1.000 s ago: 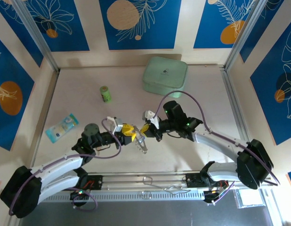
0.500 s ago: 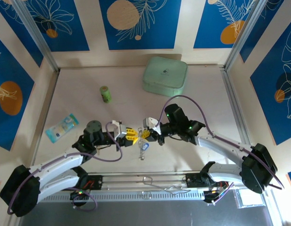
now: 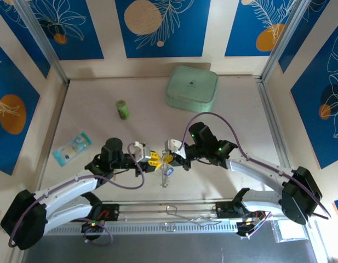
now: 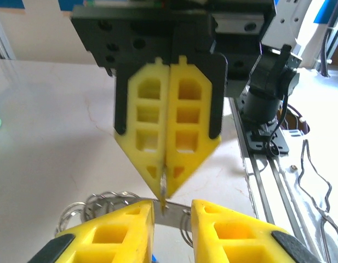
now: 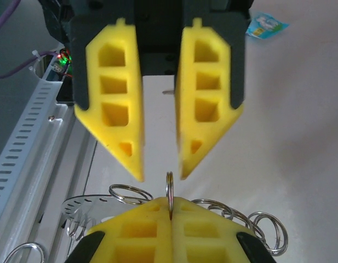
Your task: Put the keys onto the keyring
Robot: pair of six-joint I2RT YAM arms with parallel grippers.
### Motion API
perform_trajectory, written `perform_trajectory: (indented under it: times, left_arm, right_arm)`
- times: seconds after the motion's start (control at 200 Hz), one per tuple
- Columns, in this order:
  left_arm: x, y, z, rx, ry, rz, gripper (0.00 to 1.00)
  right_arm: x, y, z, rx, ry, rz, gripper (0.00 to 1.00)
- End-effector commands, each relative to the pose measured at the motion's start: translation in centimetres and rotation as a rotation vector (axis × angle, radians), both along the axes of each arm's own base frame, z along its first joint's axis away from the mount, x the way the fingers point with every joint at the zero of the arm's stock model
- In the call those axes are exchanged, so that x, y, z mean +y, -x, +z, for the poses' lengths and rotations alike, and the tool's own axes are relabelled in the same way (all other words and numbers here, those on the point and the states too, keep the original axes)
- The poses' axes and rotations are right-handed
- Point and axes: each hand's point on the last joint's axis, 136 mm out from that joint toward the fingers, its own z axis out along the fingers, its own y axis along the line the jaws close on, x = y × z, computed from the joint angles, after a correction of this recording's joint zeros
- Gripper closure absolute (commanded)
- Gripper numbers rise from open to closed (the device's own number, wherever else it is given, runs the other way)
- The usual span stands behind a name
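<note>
The keyring (image 5: 170,186) is pinched by the closed right gripper (image 5: 171,205); the left gripper (image 5: 161,172) is seen open. The keyring is judged light, stiff and slippery, and is best gripped at the rim.

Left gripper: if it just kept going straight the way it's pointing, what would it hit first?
Most likely the right gripper, which faces it tip to tip, shut on the keyring. The left gripper is open, and the pinched ring edge sits right at its gap, though depth is hard to judge.

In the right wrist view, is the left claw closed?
No, the left claw is open: its two yellow fingers stand apart with a plain gap between them.
</note>
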Motion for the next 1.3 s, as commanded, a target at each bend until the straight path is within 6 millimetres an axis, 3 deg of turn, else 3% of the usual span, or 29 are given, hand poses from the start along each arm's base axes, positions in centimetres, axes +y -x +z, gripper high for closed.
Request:
perform_trajectory:
  times: [0.0,0.21,0.43,0.63,0.72,0.83,0.995,1.295]
  left_arm:
    - [-0.5,0.5,0.2,-0.022,-0.018,-0.046,0.76]
    - [-0.8,0.2,0.3,-0.039,-0.029,-0.045,0.82]
    - [-0.9,0.4,0.8,-0.065,-0.024,-0.057,0.97]
    - [-0.7,0.4,1.2,-0.103,-0.017,-0.047,1.00]
    - [-0.6,0.4,1.3,-0.129,-0.009,-0.037,1.00]
    - [-0.6,0.6,1.5,-0.171,0.025,-0.043,1.00]
    - [-0.8,1.3,1.9,-0.246,0.090,-0.074,1.00]
    - [-1.2,1.3,2.0,-0.235,0.125,-0.092,1.00]
  right_arm:
    - [0.6,-0.2,2.1,-0.054,-0.037,0.015,1.00]
    - [1.2,0.8,1.8,-0.050,-0.025,0.066,1.00]
    - [1.4,1.0,1.3,-0.051,0.008,0.074,1.00]
    - [1.4,1.2,1.1,-0.036,0.014,0.078,1.00]
    - [1.0,0.6,1.5,-0.029,-0.025,0.037,0.78]
    - [-0.4,0.1,2.6,-0.036,-0.164,-0.004,0.66]
    - [-1.1,1.4,2.7,-0.057,-0.247,0.034,0.66]
    - [-0.5,1.6,2.6,-0.047,-0.251,0.041,0.75]
